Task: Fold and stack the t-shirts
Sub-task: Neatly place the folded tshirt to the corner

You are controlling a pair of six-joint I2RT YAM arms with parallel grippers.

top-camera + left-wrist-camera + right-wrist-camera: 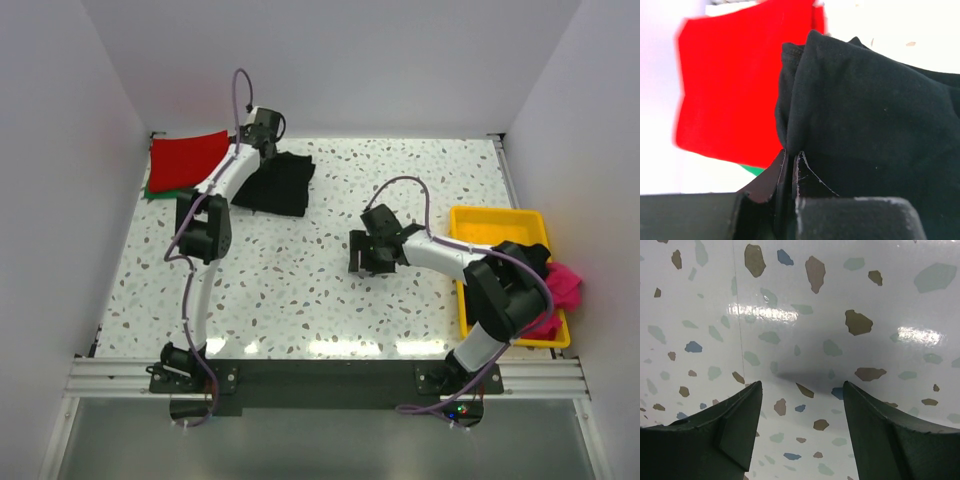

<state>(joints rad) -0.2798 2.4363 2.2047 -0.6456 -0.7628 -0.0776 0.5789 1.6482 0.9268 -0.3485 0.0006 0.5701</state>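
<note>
A folded black t-shirt (275,184) lies on the table at the back left. My left gripper (262,150) is shut on its left edge; in the left wrist view the black cloth (870,115) is pinched between the fingers (790,155). A red t-shirt (186,158) lies folded in the back left corner on a green one (152,191); red (730,85) and a green sliver (752,170) also show in the left wrist view. My right gripper (362,270) is open and empty over the bare table (800,340). A pink t-shirt (562,285) and a black one (520,255) lie in the tray.
A yellow plastic tray (480,218) stands at the right edge of the table. White walls close in the left, back and right sides. The speckled tabletop (300,290) lies between the arms.
</note>
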